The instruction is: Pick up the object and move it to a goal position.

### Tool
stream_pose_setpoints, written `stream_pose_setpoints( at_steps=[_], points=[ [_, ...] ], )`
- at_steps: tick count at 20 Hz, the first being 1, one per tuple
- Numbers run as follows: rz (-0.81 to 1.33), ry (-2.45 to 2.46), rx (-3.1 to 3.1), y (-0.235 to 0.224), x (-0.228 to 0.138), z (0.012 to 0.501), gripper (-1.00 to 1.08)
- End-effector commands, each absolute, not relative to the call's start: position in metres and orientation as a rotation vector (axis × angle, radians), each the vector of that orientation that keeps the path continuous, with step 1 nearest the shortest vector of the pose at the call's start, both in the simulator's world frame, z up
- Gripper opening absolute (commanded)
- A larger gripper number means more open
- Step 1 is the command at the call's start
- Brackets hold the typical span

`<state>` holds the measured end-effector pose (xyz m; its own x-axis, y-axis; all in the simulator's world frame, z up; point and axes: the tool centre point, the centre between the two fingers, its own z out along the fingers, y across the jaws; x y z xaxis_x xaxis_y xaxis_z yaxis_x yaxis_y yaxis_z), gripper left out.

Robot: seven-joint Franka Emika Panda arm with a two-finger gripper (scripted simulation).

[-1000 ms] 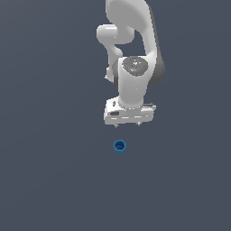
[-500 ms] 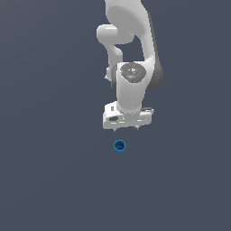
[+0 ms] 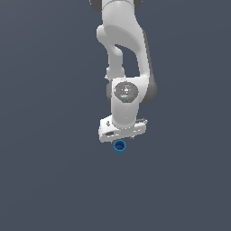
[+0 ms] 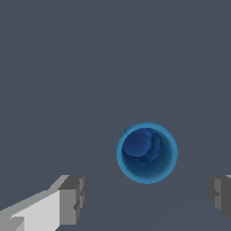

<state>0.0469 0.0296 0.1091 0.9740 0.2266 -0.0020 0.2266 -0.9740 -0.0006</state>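
Observation:
The object is a small bright-blue round cup [image 3: 119, 146] with a darker hollow centre, standing upright on the dark grey floor. In the exterior view it shows just below the white hand of the arm, not covered by it. My gripper [image 3: 121, 139] hangs right over it. In the wrist view the cup [image 4: 146, 153] fills the middle. The two fingertips [image 4: 72, 198] stand wide apart, one on each side of the cup and clear of it. The gripper [image 4: 146, 196] is open and empty.
The white Panda arm [image 3: 124, 54] rises from the gripper toward the top of the exterior view. The dark grey floor [image 3: 49, 171] lies flat all around, with nothing else on it.
The gripper has moved down and toward the cup. The gap seen before between the hand and the cup has closed. The cup has not moved.

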Motion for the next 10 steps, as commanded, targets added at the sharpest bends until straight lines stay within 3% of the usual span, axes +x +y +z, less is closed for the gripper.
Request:
stream_pose_setpoints(
  at_steps=[1, 10],
  points=[
    [0.001, -0.393, -3.117, 0.026, 0.053, 0.100, 1.00],
    [0.002, -0.424, -3.113, 0.022, 0.058, 0.091, 1.00]
  ],
)
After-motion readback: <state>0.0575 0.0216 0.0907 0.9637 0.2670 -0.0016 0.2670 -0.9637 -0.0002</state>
